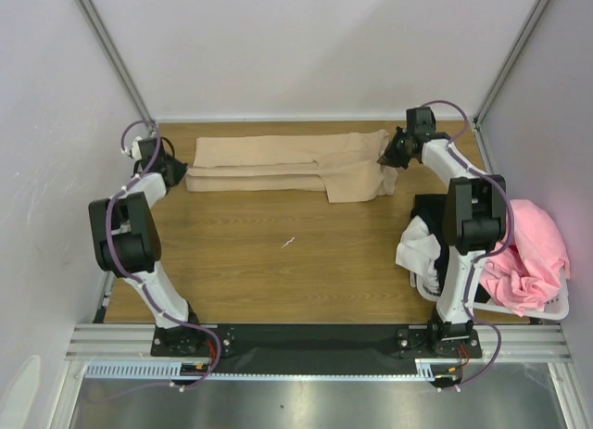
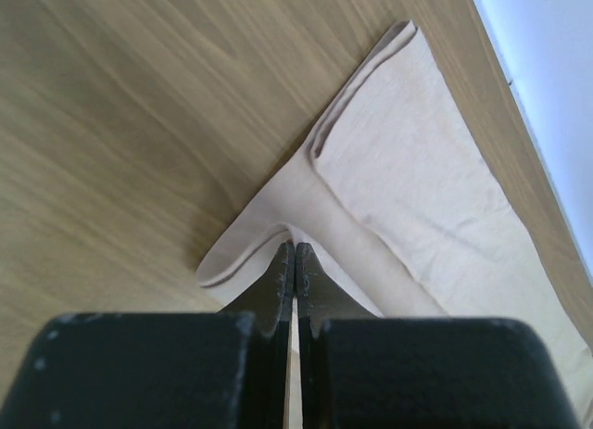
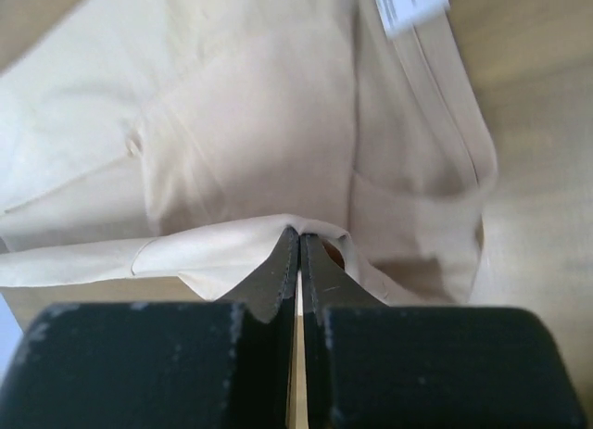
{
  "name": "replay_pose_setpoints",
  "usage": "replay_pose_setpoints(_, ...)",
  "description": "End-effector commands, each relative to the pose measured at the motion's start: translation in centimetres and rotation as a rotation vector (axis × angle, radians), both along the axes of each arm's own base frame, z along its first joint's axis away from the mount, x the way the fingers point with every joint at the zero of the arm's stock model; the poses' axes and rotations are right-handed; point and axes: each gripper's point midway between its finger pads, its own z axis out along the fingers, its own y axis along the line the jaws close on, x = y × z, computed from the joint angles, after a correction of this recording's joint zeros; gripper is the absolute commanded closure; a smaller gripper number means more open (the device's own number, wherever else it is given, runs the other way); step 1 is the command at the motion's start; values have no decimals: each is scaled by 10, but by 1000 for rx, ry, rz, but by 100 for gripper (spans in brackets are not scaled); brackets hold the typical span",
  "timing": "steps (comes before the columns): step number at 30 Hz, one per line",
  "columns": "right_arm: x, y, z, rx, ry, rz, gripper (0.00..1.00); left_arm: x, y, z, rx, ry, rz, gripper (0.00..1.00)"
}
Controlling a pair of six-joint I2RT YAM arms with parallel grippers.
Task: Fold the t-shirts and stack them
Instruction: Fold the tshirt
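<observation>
My left tool fills the bottom of its wrist view, pressed together on a corner of the tan t-shirt. My right tool pinches a fold at the other end. I judge both grips keep the folded strip taut for the next fold. Only the right wrist view shows the white label. Only the overhead shows the strip lying along the table's upper edge, and the white t-shirt, black t-shirt and pink t-shirt heaped around the basket at right.

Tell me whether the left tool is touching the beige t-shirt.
Touching. The left wrist view shows the left tool shut on the beige t-shirt, its edge pinched between the tips.
</observation>
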Motion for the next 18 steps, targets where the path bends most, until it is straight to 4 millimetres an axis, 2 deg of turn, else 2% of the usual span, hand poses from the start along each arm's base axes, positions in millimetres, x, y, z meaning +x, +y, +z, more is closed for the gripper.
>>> replay_pose_setpoints(1,28,2,18,2,-80,49,100,24,7,20,18,-64,53,99)
replay_pose_setpoints(2,30,3,18,16,-76,58,100,27,7,20,11,-66,59,99)
replay_pose_setpoints(3,33,2,14,20,-67,59,100,24,6,10,6,-30,64,100)
replay_pose_setpoints(6,43,4,6,38,-54,74,100,31,7,5,1,-22,74,100)
replay_pose_setpoints(7,45,3,-1,38,-42,77,100,34,6,7,2,-28,71,100)
replay_pose_setpoints(12,55,-2,-4,43,-53,77,100,45,5,4,2,-33,69,100)
replay_pose_setpoints(18,65,-16,-8,51,-58,55,100,58,0,-1,11,-30,60,100)
